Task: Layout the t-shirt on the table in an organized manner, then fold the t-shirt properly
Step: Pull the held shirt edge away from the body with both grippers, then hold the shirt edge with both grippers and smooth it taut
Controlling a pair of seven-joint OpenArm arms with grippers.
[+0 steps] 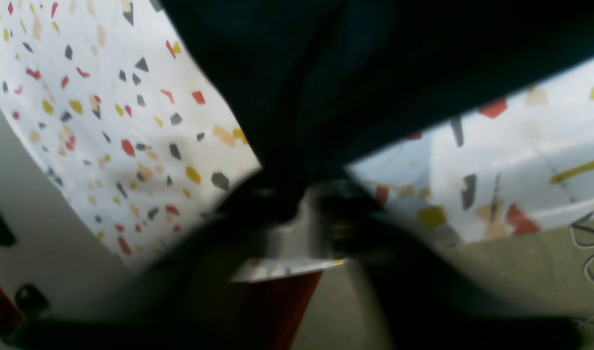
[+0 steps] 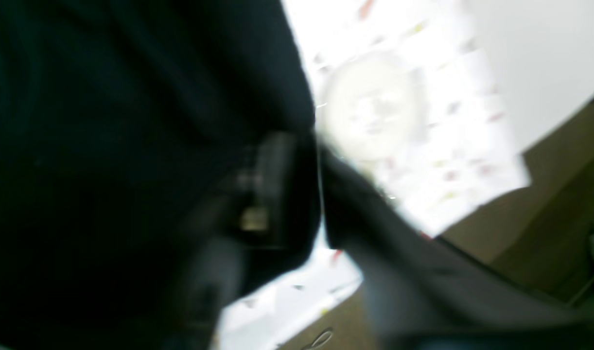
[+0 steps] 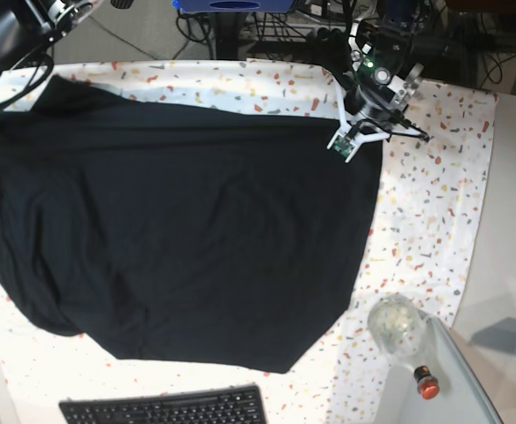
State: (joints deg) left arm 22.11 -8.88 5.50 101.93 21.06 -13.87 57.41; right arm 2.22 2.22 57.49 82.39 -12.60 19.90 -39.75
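Nearest, a black keyboard point(image 3: 165, 410) lies at the front edge of the speckled surface point(image 3: 435, 212). Beyond it the t-shirt point(image 3: 187, 238) spreads wide. Farther back, the left hand point(image 3: 357, 140) and the right hand point(image 2: 297, 194) each pinch a far corner of the cloth.

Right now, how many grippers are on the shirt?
2. The left gripper pinches the t-shirt at its far corner on the base view's right; the right gripper holds the far corner on that view's left, its tip out of frame there.
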